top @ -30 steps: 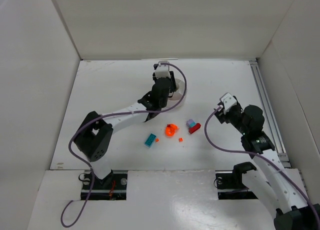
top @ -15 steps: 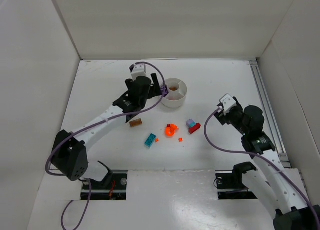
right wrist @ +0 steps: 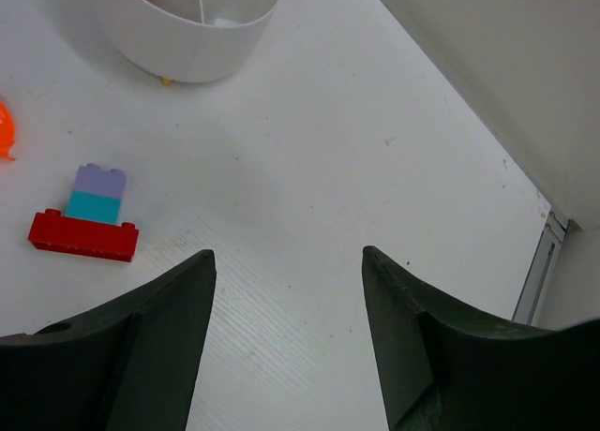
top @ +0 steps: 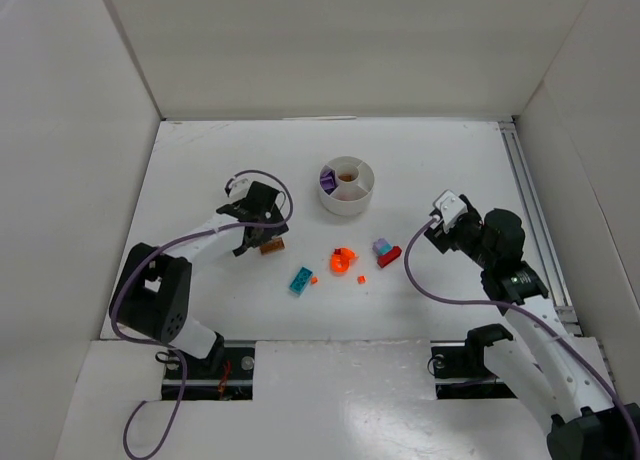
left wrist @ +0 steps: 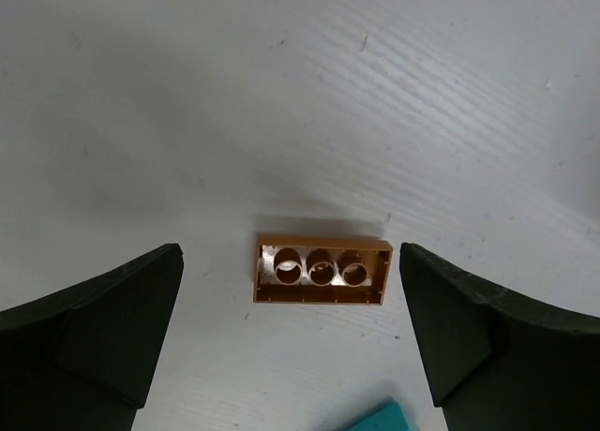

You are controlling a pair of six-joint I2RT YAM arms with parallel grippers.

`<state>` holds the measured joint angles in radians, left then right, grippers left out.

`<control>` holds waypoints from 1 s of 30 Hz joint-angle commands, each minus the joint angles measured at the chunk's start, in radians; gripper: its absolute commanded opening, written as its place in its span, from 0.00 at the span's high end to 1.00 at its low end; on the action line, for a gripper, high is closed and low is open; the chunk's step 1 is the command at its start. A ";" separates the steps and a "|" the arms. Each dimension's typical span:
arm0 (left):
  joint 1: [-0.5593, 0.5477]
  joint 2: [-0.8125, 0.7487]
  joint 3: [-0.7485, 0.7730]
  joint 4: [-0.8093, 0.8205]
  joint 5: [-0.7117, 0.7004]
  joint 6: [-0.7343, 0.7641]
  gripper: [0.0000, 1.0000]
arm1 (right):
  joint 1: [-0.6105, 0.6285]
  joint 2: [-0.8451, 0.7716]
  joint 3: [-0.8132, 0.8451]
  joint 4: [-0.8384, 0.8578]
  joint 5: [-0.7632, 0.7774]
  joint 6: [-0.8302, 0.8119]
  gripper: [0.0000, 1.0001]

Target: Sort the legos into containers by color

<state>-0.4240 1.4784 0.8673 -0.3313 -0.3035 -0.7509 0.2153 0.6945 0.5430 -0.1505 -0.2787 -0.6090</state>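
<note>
Pincer, left [left wrist: 289, 255]: jaws spread wide, holding nothing, poised over the brown brick [left wrist: 322, 270]. Brick lies on the bench [left wrist: 281, 94] directly between the fingers, hollow side up. Its long axis runs finger to finger, so closing would likely catch the short ends. Teal brick [left wrist: 380, 418] sits near the right finger, apart from the brown one; nothing blocks the descent. Pincer, right [right wrist: 286, 253]: jaws apart, empty, well away from the brown brick, with the red-teal-lilac stack [right wrist: 94, 206] off its left finger. Compartment dish [top: 347, 202] stands ahead and right of the left pincer, well apart.
</note>
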 commanded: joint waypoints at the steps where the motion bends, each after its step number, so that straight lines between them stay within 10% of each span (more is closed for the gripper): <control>1: -0.002 0.020 -0.034 -0.037 0.007 -0.071 0.00 | -0.007 -0.006 0.020 0.017 -0.036 -0.021 0.31; 14: -0.048 0.042 -0.089 0.087 0.049 -0.008 0.00 | -0.007 -0.006 0.002 0.017 -0.036 -0.021 0.30; 20: -0.048 0.030 -0.126 0.198 0.170 0.015 0.23 | -0.007 -0.006 0.002 0.017 -0.027 -0.021 0.30; 30: -0.075 -0.004 -0.156 0.283 0.199 0.039 0.32 | -0.007 -0.015 0.002 0.008 -0.027 -0.021 0.30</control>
<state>-0.4942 1.4742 0.7315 -0.0875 -0.1493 -0.7177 0.2153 0.6941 0.5411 -0.1509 -0.2935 -0.6250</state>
